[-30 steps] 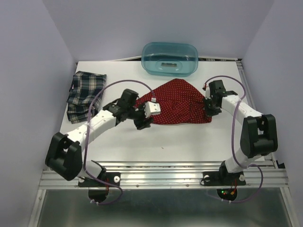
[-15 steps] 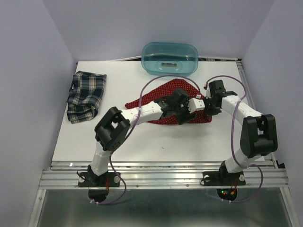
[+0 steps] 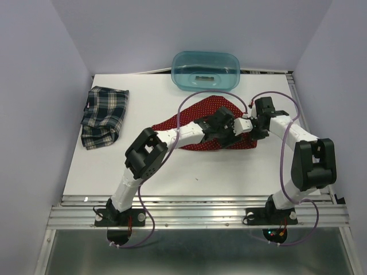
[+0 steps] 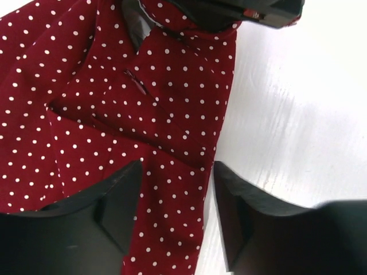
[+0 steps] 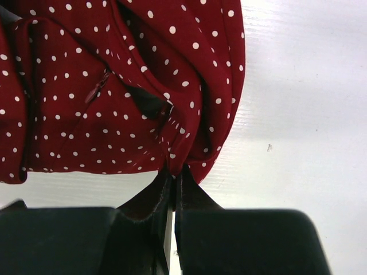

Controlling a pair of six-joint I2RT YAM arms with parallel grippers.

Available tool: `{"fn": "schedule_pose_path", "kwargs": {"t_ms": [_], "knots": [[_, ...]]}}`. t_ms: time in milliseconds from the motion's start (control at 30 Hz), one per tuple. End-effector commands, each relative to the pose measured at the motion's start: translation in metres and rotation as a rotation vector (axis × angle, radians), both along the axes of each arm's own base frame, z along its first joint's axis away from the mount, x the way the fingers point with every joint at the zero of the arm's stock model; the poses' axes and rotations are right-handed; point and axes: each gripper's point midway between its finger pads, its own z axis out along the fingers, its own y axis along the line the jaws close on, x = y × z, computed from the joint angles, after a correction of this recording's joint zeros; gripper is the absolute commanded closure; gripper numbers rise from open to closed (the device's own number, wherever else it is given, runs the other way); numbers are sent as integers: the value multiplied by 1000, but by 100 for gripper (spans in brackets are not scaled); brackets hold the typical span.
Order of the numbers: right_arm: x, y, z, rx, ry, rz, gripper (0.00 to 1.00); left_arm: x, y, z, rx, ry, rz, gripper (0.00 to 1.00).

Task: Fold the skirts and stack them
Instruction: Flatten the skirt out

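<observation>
The red skirt [image 3: 198,114] with tiny white dots lies in the middle of the table, loosely bunched. My left gripper [image 3: 245,129] reaches across it to its right edge. In the left wrist view my left gripper [image 4: 175,200] is open and the skirt's edge [image 4: 114,103] lies between the jaws. My right gripper [image 3: 254,135] is shut on a pinch of the same edge, as the right wrist view shows [image 5: 174,169], low on the table. The plaid skirt [image 3: 104,114] lies folded at the far left, away from both grippers.
A translucent teal tub [image 3: 206,70] stands at the back middle, just behind the red skirt. The table's right rail [image 3: 298,109] runs close to my right arm. My left arm stretches across the table's middle, above the red skirt.
My left arm has swung right across the red skirt, from its left corner to its right edge beside the right gripper. The right arm has stayed put, still pinching the cloth.
</observation>
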Motion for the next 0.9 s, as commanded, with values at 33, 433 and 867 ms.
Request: {"fn": "schedule_pose_path", "kwargs": {"t_ms": [33,433,867], "knots": [[11,0,3,20,-45,-8,99,7,-3,8,1,-23,0,41],[12,-2,2,24,-41,-7,99,-8,6,-3,27,24,-41,33],[11,-17,3,-7,-55,-41,99,12,36,37,-46,24,31,100]]}}
